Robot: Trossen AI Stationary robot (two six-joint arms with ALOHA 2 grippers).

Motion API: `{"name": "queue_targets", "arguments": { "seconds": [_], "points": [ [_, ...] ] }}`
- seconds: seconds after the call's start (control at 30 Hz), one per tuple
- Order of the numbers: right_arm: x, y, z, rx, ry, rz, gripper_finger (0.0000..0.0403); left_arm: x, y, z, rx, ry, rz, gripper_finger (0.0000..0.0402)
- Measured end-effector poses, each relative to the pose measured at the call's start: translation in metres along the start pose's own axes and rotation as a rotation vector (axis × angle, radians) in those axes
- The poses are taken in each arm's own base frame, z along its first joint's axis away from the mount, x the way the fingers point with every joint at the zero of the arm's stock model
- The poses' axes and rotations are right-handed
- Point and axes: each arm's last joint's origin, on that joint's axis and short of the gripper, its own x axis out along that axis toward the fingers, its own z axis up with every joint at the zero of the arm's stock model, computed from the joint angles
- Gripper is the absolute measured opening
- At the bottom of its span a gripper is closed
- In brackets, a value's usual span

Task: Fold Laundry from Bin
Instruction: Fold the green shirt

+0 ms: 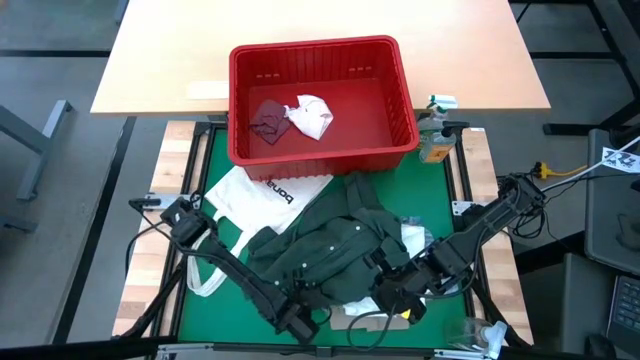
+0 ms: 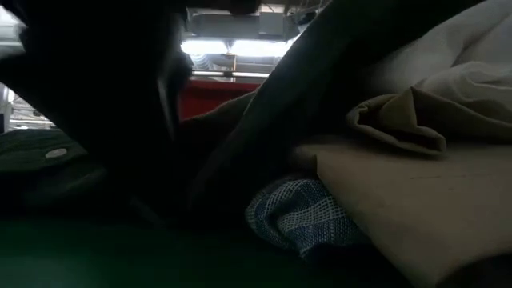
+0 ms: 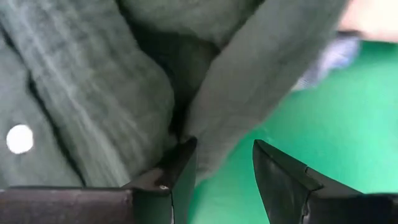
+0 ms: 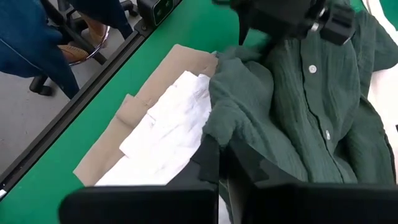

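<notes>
My overhead camera looks straight down on the whole table, the red bin in the upper centre of the frame and the dark green shirt lower centre; my table-level camera sits very close to the cloth pile, facing across it, a strip of the bin's wall showing upper centre; my left wrist camera is pressed close against the green shirt over the green mat; my right wrist camera looks from a little farther back over the same shirt and the mat's edge.
</notes>
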Motion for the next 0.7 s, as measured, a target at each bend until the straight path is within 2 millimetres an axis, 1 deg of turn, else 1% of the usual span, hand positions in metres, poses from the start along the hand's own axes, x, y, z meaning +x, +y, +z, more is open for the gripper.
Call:
{"name": "queue_targets", "arguments": {
  "seconds": [0.1, 0.23, 0.33, 0.5, 0.53, 0.6, 0.7],
  "points": [
    [0.000, 0.000, 0.000, 0.000, 0.000, 0.000, 0.0011, 0.013, 0.002, 0.003, -0.014, 0.010, 0.014, 0.0151],
    [0.000, 0.000, 0.000, 0.000, 0.002, 0.000, 0.0013, 0.015, 0.005, 0.006, -0.021, 0.027, -0.001, 0.0143],
    [0.000, 0.000, 0.000, 0.000, 0.002, 0.000, 0.0009, 0.014, 0.006, 0.006, -0.021, 0.037, -0.004, 0.0109],
    [0.000, 0.000, 0.000, -0.001, 0.003, 0.000, 0.0011, 0.013, 0.007, 0.004, -0.009, 0.067, 0.001, 0.0022],
    [0.000, 0.000, 0.000, -0.001, 0.005, 0.001, 0.0012, 0.013, 0.007, 0.003, -0.006, 0.078, -0.002, 0.0012],
    [0.000, 0.000, -0.001, -0.001, 0.010, 0.001, 0.0012, 0.009, 0.008, 0.002, 0.000, 0.115, -0.012, 0.0007],
    [-0.001, 0.000, -0.002, -0.002, 0.016, 0.003, 0.0010, -0.007, 0.010, 0.005, 0.021, 0.199, -0.020, 0.0003]
  ]
}}
